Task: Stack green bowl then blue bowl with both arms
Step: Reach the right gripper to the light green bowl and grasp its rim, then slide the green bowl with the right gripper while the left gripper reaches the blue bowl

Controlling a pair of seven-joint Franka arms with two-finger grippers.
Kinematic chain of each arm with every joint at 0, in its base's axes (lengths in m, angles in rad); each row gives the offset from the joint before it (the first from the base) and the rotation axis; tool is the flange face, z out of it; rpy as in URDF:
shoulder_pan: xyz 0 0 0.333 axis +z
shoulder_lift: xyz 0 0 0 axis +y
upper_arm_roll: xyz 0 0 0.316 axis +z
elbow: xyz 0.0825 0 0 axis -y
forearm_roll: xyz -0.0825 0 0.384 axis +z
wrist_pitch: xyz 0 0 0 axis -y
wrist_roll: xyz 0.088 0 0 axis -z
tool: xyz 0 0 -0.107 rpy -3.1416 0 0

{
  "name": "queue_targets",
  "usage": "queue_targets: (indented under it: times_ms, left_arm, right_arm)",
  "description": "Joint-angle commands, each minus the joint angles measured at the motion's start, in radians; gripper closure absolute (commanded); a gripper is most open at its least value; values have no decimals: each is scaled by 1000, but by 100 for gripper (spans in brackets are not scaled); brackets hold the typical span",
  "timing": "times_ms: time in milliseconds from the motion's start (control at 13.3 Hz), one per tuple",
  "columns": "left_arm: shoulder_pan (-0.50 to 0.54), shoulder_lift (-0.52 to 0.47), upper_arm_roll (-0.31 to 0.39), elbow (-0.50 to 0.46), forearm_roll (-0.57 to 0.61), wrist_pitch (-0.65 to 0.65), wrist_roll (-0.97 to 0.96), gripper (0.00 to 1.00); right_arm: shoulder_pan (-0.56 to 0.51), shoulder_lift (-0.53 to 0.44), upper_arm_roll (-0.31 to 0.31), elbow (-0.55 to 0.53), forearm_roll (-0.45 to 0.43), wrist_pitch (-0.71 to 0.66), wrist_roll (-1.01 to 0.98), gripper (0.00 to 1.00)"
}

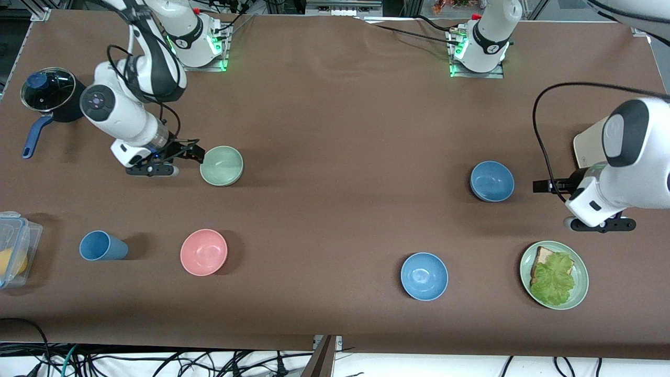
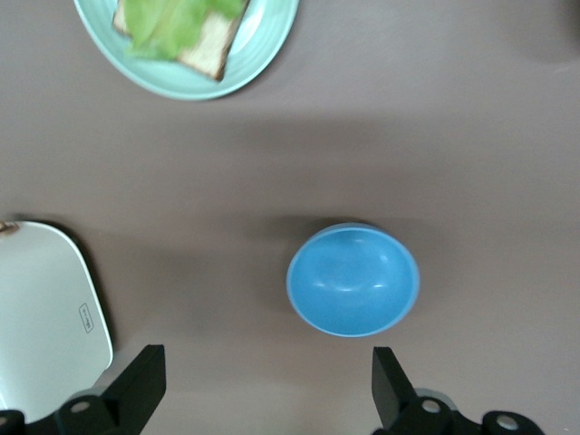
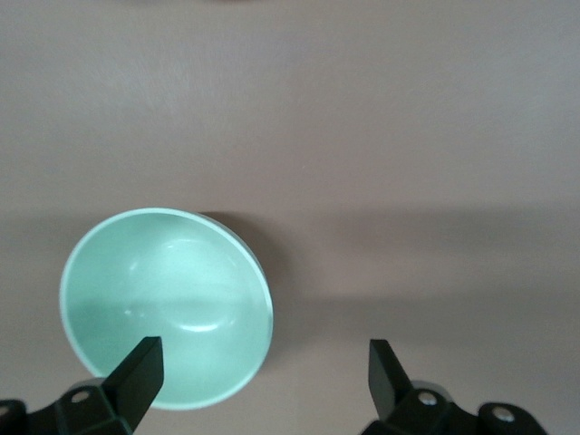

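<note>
The green bowl (image 1: 221,165) sits upright on the brown table toward the right arm's end. My right gripper (image 1: 191,153) is open beside it, at its rim. In the right wrist view one finger (image 3: 136,376) overlaps the green bowl's (image 3: 168,304) edge and the other is over bare table; the gripper (image 3: 263,376) holds nothing. The blue bowl (image 1: 492,181) sits toward the left arm's end. My left gripper (image 1: 544,186) is open and empty beside it, apart from it. In the left wrist view the blue bowl (image 2: 353,281) lies just ahead of the open gripper (image 2: 267,381).
A brighter sky-blue bowl (image 1: 424,276), a pink bowl (image 1: 203,252) and a blue cup (image 1: 102,246) stand nearer the camera. A green plate (image 1: 580,285) holds bread and lettuce. A white board (image 1: 586,142), a dark pot (image 1: 49,94) and a clear container (image 1: 13,248) sit at the table's ends.
</note>
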State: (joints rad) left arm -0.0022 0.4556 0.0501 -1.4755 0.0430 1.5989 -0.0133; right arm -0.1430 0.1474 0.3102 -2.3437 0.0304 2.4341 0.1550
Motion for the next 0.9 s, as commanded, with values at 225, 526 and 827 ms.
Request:
queue_targets:
  times_ms: [225, 526, 827]
  left_arm:
    - [18, 29, -9, -101, 3, 90, 10, 0]
    - [16, 32, -13, -104, 3, 95, 10, 0]
    - [13, 28, -15, -104, 3, 92, 10, 0]
  right_arm:
    - [-6, 147, 17, -6, 14, 152, 1, 20]
    - [-6, 149, 23, -3, 13, 143, 9, 100]
    - [0, 135, 139, 78, 13, 56, 87, 100]
